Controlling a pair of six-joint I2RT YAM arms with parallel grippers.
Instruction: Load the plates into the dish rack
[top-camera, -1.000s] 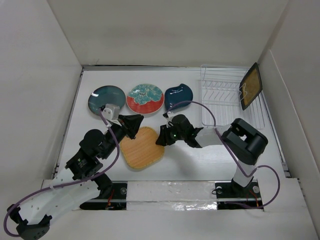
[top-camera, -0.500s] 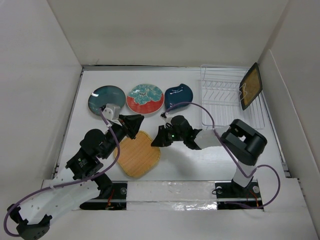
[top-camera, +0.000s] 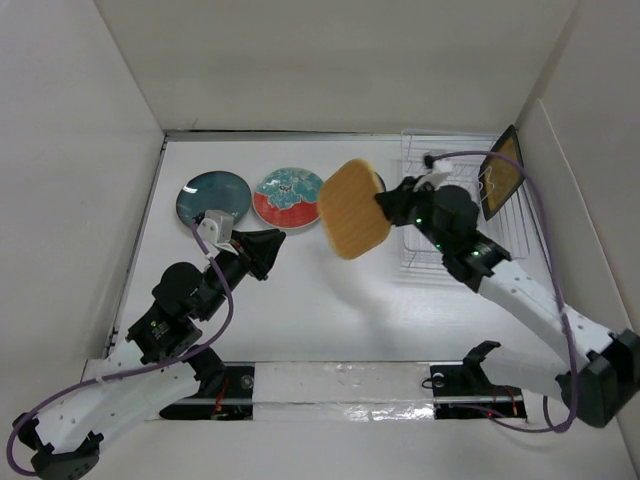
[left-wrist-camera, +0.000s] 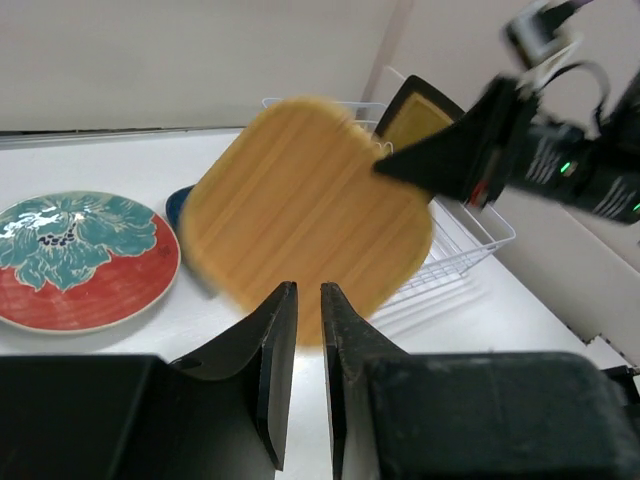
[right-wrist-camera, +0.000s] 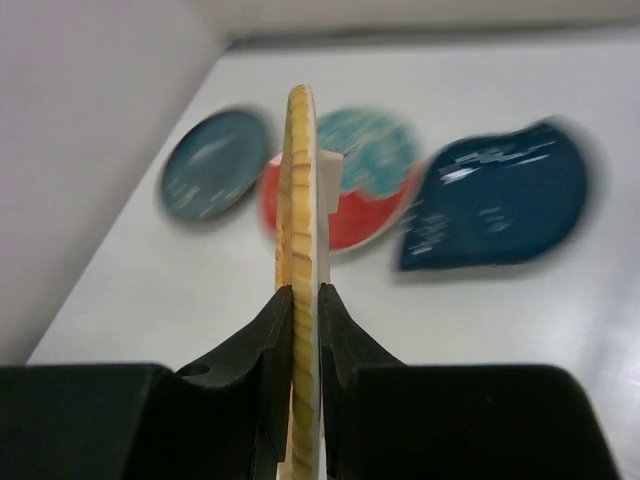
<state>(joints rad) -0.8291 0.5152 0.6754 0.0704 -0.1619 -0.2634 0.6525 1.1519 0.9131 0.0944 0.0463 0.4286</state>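
Observation:
My right gripper (top-camera: 386, 206) is shut on the tan woven plate (top-camera: 352, 208) and holds it on edge in the air, just left of the dish rack (top-camera: 450, 190). The right wrist view shows the plate's rim (right-wrist-camera: 300, 200) clamped between the jaws. The black-rimmed tan plate (top-camera: 502, 172) stands in the rack's far right. The dark teal plate (top-camera: 213, 197) and the red-rimmed floral plate (top-camera: 288, 195) lie flat at the back left. The navy leaf plate (right-wrist-camera: 500, 205) lies beside them, mostly hidden in the top view. My left gripper (top-camera: 268, 245) is shut and empty, high over the table.
White walls close in the table on the left, back and right. The right arm's purple cable (top-camera: 545, 215) loops over the rack. The left wrist view shows the held plate (left-wrist-camera: 310, 220) in front of the rack (left-wrist-camera: 460, 250).
The right gripper has lifted the tan woven plate off the table and swung it up and right toward the rack, turning it on edge. The left gripper has hardly moved.

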